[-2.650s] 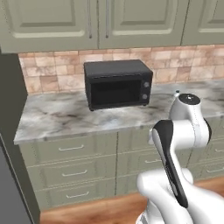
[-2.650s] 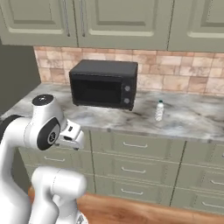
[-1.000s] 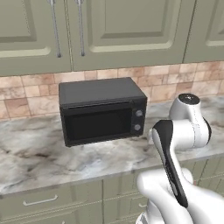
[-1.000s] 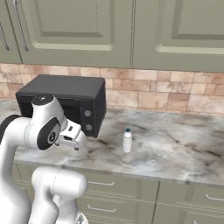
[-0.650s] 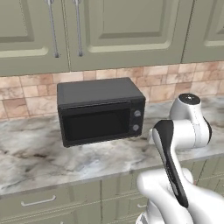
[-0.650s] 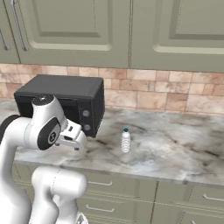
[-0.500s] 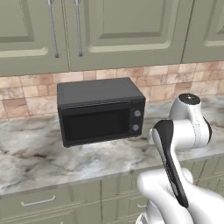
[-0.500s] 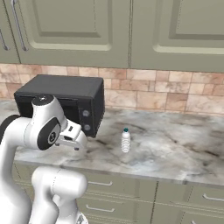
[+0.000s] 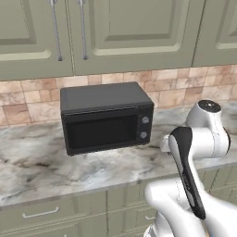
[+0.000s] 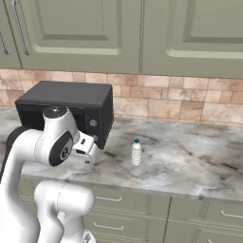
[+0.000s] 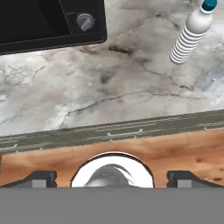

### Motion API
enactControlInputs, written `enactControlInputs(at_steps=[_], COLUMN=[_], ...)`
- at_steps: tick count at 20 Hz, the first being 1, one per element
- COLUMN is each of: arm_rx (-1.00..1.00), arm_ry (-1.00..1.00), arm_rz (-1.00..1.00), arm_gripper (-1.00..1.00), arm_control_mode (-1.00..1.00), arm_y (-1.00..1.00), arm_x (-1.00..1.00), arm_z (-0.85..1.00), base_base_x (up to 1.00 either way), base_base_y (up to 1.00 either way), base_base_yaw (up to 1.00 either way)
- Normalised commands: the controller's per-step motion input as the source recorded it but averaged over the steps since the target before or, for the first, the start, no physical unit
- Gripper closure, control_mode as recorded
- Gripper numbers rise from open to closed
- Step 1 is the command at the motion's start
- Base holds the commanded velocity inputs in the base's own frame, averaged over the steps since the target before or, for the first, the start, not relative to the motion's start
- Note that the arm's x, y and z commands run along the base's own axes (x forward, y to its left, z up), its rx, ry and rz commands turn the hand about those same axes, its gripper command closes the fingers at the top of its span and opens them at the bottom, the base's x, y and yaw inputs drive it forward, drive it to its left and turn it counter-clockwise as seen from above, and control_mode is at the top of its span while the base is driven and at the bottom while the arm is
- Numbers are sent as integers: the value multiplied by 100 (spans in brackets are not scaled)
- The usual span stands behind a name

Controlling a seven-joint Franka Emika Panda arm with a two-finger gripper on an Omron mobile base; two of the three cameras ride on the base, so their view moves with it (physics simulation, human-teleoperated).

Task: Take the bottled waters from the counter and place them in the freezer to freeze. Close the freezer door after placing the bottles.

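One bottled water [image 10: 136, 153], whitish and ribbed with a dark blue cap, stands upright on the marbled counter [image 10: 190, 161] to the right of the black microwave. It also appears at the upper right of the hand view as the same bottle [image 11: 191, 35]. My gripper [image 11: 112, 178] is open and holds nothing, its two dark fingertips [image 11: 41, 177] far apart. The hand [image 10: 86, 146] hangs over the counter's front edge, left of the bottle and apart from it. The freezer and its door are out of view.
A black microwave [image 9: 106, 118] sits on the counter against the tiled wall, close to the left of the hand. Olive-green drawers [image 10: 114, 204] run below the worktop and wall cabinets [image 10: 142, 33] hang above. Wooden floor [image 11: 144, 151] lies under the hand.
Since the earliest frames both base views have shifted along the counter and closer, so the base has driven. Over the last half second only the arm moves, shifting slightly to the right in the left base view.
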Motion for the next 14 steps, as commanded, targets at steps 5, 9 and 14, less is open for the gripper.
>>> enactControlInputs(at_steps=[5,9,14], arm_rx=[16,21,26], arm_ry=[-20,-27,-28], arm_rz=[22,19,11], arm_gripper=[-100,-100,-100], arm_control_mode=[-100,-100,-100], arm_y=[-60,-78,-82], arm_x=[1,6,42], arm_z=[-23,-12,-21], base_base_x=[0,0,0], base_base_y=[0,0,0], base_base_yaw=[0,0,0])
